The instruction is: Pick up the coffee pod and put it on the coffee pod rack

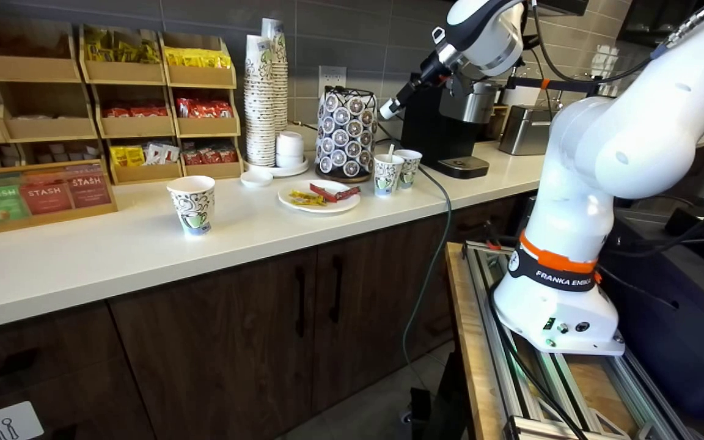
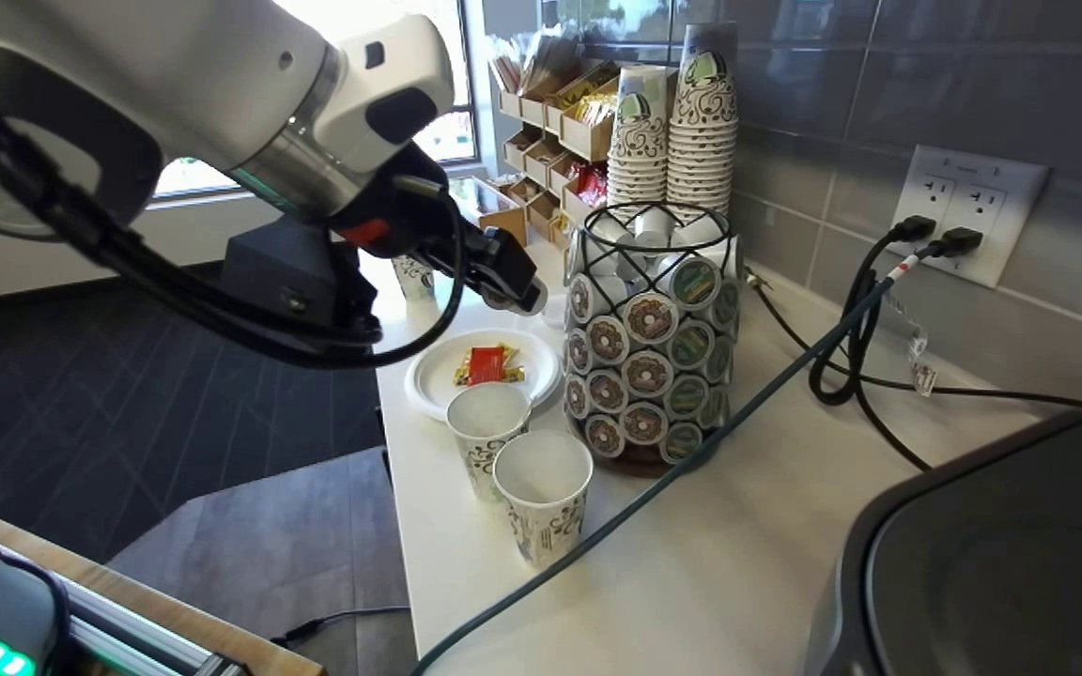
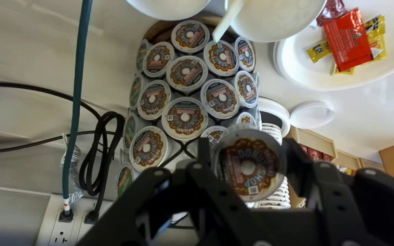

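Note:
The coffee pod [image 3: 248, 167], with a brown "Donut Shop" lid, is held between the fingers of my gripper [image 3: 247, 152] in the wrist view. In an exterior view the pod [image 1: 390, 109] is a white tip at the end of the gripper [image 1: 404, 96], in the air beside the rack's upper part. The gripper [image 2: 517, 282] hides most of the pod in an exterior view. The pod rack, a black wire cylinder with a round base [image 1: 344, 179], is covered with pods. Its top rim [image 2: 656, 250] has white pods inside it. Crossing wires [image 3: 183, 147] show near its upper end.
Two paper cups [image 2: 543, 498] and a plate [image 2: 424, 380] with packets stand close to the rack. A green cable [image 2: 626, 512] crosses in front of it. Cup stacks [image 1: 259, 110], a coffee maker [image 1: 431, 134] and a lone cup [image 1: 195, 205] are on the counter.

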{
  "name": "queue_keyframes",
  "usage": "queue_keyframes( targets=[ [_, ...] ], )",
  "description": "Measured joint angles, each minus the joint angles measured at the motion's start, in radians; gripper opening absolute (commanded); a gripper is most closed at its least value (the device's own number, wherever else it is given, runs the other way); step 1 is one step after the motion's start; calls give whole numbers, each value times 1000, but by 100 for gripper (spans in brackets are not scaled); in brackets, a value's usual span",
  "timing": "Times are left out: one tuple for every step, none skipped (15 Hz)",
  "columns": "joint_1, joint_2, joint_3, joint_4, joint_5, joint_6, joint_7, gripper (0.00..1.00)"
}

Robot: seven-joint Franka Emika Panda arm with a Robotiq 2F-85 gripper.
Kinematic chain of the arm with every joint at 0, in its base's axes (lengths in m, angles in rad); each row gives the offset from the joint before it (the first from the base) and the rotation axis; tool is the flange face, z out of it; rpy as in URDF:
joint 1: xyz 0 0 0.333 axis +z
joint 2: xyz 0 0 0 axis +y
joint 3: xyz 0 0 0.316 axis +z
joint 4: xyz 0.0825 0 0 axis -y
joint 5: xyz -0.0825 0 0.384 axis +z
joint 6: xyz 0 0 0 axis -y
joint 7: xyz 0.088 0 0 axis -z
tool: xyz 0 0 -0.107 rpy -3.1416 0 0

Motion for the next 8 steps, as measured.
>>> queue_keyframes(
  targets=[
    [25,7,-23,11,4,4,0,29],
    [48,15,-45,23,9,8,0,29],
    [64,22,-63,36,12,8,2,29],
    [77,29,-79,48,15,8,2,29],
    [84,36,-93,60,15,8,3,29],
    [89,41,-106,70,16,8,5,29],
    [93,43,-118,78,19,8,6,29],
    [99,43,-131,86,23,8,7,29]
  ],
)
